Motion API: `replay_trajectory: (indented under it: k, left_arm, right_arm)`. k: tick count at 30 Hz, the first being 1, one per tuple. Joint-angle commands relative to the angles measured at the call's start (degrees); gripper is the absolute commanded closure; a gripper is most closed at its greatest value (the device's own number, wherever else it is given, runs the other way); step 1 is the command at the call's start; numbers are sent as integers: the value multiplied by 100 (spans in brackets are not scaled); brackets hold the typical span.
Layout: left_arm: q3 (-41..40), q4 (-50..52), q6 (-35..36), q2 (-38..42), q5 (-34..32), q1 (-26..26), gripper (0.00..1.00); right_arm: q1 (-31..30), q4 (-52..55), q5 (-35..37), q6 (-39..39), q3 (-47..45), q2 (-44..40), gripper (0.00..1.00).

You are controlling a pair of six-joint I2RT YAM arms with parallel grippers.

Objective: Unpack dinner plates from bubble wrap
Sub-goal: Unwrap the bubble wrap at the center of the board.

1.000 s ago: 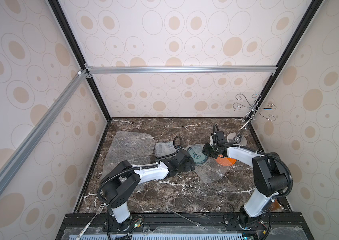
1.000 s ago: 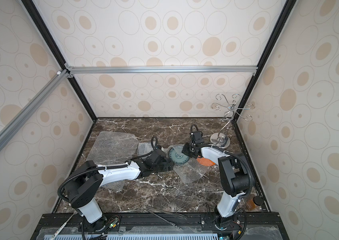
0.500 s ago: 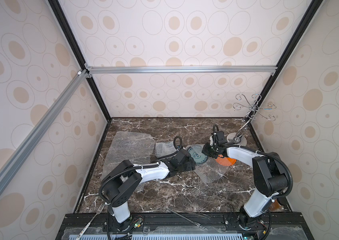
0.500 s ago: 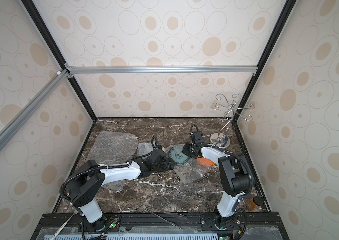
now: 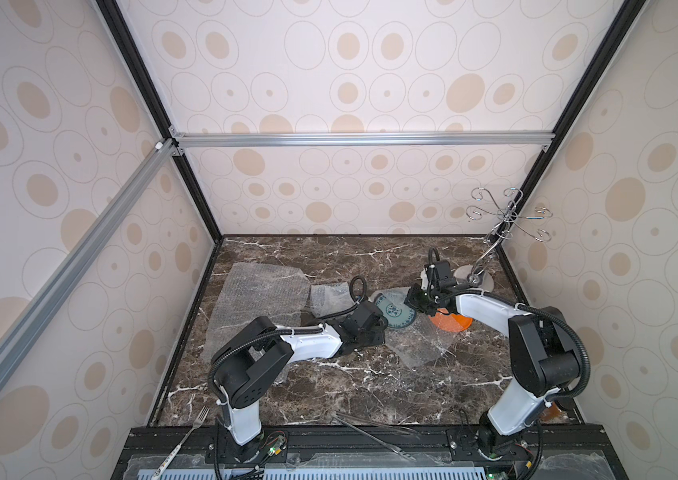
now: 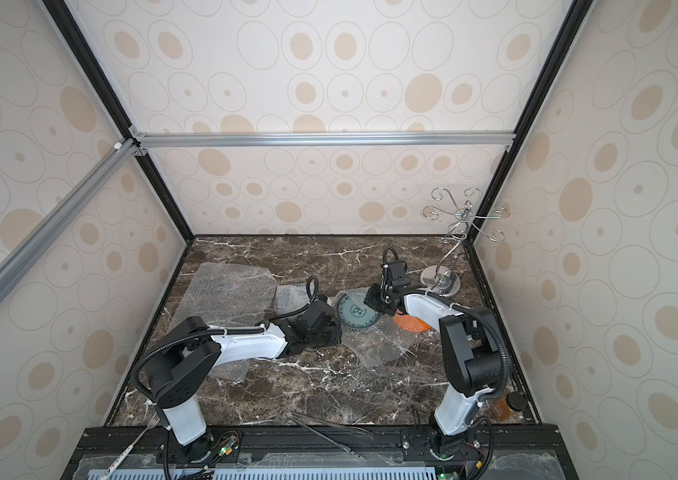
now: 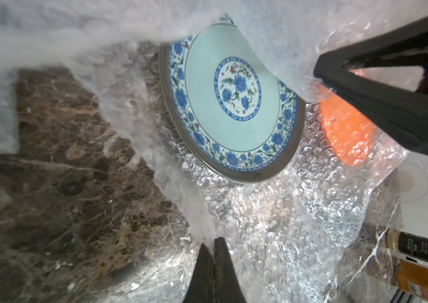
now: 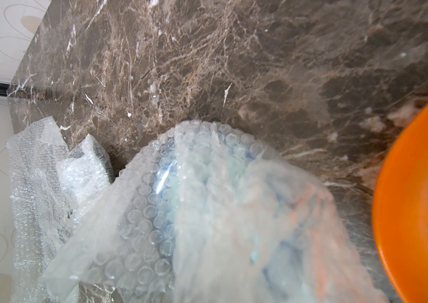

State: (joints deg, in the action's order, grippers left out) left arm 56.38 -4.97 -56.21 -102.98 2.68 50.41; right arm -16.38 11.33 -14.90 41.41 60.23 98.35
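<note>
The pale plate (image 5: 394, 313), with blue flowers round its rim, lies in the middle of the dark stone table (image 5: 329, 386). It sits on a sheet of bubble wrap (image 5: 424, 345) that spreads out toward the near side. The left gripper (image 7: 214, 248) is on the plate's left side, and its fingers are pressed together on a thin edge of that wrap. The right gripper (image 5: 416, 301) is at the plate's far right side, closed tight on another part of the wrap, which it holds up over part of the plate. The orange plate (image 5: 451, 322) lies just right of the pale one, partly under the right arm. A flat sheet (image 5: 258, 299) of wrap lies on the far left, with a crumpled sheet (image 5: 329, 293) beside it. A wire stand (image 5: 503, 216) is in the far right corner.
</note>
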Motion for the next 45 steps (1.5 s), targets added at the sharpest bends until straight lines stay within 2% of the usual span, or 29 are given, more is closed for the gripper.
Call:
replay_trajectory:
  k: [1, 9, 21, 28, 32, 40, 45]
  left_arm:
    - [-83, 137, 144, 39, -23, -56, 100]
    - [-303, 363, 404, 173, -11, -67, 100]
    - [-403, 828, 813, 425, -224, -67, 100]
    - [-306, 907, 942, 445, -215, -67, 99]
    - [-17, 1092, 1098, 387, -215, -71, 85]
    - [566, 1557, 1385, 406, -314, -66, 46]
    - [1025, 2035, 1659, 619, -463, -67, 26]
  right_arm:
    - [189, 130, -156, 162, 218, -149, 95]
    - [423, 280, -466, 191, 606, 24, 95]
    - [608, 700, -547, 39, 1292, 517, 95]
    - [601, 559, -591, 99, 1062, 435, 95]
    - [562, 412, -567, 104, 682, 223, 95]
    - [431, 155, -525, 126, -27, -175, 94]
    - [310, 72, -532, 164, -238, -305, 91]
